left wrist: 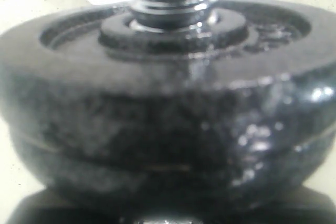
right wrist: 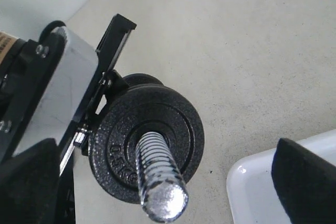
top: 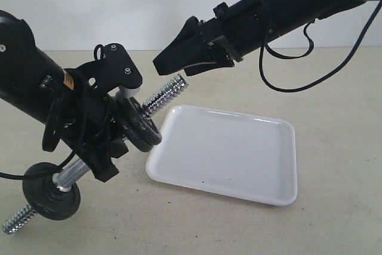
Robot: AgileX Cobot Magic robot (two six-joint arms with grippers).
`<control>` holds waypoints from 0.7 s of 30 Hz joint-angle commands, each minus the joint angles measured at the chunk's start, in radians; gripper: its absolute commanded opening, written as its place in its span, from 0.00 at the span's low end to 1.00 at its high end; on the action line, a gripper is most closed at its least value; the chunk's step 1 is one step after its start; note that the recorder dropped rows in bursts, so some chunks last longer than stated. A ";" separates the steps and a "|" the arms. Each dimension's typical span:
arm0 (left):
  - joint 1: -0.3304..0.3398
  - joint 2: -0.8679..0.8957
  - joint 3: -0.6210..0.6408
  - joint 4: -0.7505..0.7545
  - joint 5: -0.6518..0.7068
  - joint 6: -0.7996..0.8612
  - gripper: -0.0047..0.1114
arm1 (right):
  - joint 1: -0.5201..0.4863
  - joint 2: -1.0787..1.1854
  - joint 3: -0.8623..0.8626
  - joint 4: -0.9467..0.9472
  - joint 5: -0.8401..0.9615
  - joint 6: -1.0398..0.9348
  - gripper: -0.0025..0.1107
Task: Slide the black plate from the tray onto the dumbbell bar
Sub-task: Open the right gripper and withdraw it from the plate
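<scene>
Currently, exterior, left gripper [top: 110, 150]: clamped on the dumbbell bar [top: 169, 92], holding it clear of the desk [top: 334, 219].
Exterior, bar axis: slanted; the low end points to the desk's near left corner, the free threaded end rises toward the tray [top: 239, 165], at its far left corner.
Exterior, black plate [top: 142, 128]: already on the bar, against the left gripper; tray bare.
Exterior, right gripper [top: 170, 62]: jaws wide, empty, just above the free end; the plate lies down-axis from it.
Left wrist, plate: fills the view, blurred; possibly two discs stacked.
Right wrist, plate: seated, threads protruding; fingers [right wrist: 307, 182] spread on either side.
Room: open desk around; retreat looks unobstructed.
</scene>
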 commanded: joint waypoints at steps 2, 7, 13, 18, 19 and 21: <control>0.002 -0.054 -0.043 -0.009 -0.615 0.002 0.08 | -0.006 -0.015 -0.007 0.004 -0.033 -0.007 0.92; 0.026 -0.054 -0.043 -0.009 -0.596 0.002 0.08 | -0.006 -0.017 -0.007 0.004 -0.067 0.000 0.70; 0.081 -0.054 -0.043 -0.009 -0.561 0.000 0.08 | -0.010 -0.046 -0.007 -0.001 -0.239 0.052 0.62; 0.100 -0.054 -0.043 -0.009 -0.561 -0.028 0.08 | -0.027 -0.069 -0.010 -0.022 -0.321 0.090 0.65; 0.100 -0.054 -0.043 -0.009 -0.561 -0.028 0.08 | -0.029 -0.069 -0.010 -0.031 -0.321 0.099 0.62; 0.100 -0.054 -0.043 -0.009 -0.561 -0.028 0.08 | -0.032 -0.069 -0.010 -0.079 -0.317 0.136 0.47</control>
